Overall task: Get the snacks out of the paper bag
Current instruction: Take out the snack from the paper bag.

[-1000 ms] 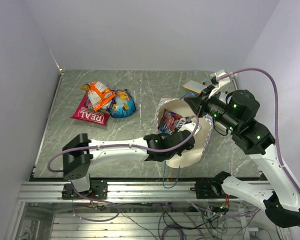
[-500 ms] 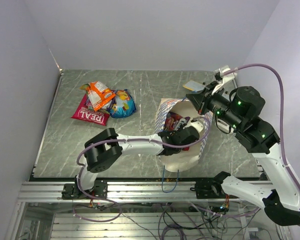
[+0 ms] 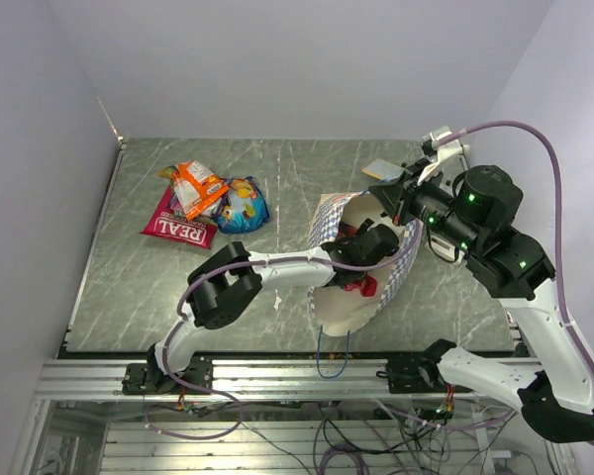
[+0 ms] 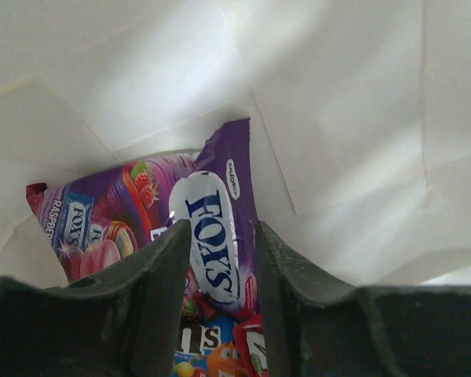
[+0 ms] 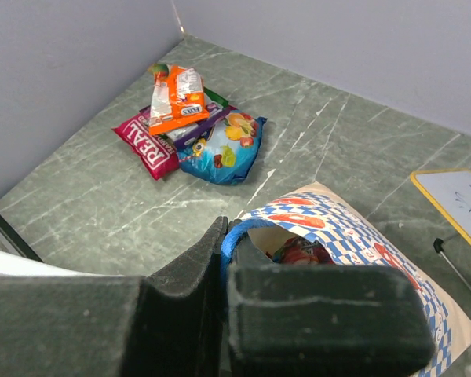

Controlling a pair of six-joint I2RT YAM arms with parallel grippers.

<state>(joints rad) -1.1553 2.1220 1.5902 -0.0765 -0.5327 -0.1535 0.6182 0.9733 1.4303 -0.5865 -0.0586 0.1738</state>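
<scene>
Right, left gripper (image 4: 220, 236) deep in the paper bag (image 3: 346, 315), fingers spread over a purple packet (image 4: 133, 204), nothing gripped yet. Right gripper (image 5: 226, 245) pinches the bag's blue cord (image 5: 234, 229). Farther back, red packet (image 3: 180, 226), orange packet (image 3: 198, 186) and blue packet (image 3: 243, 205) already lie out; more wait inside.
</scene>
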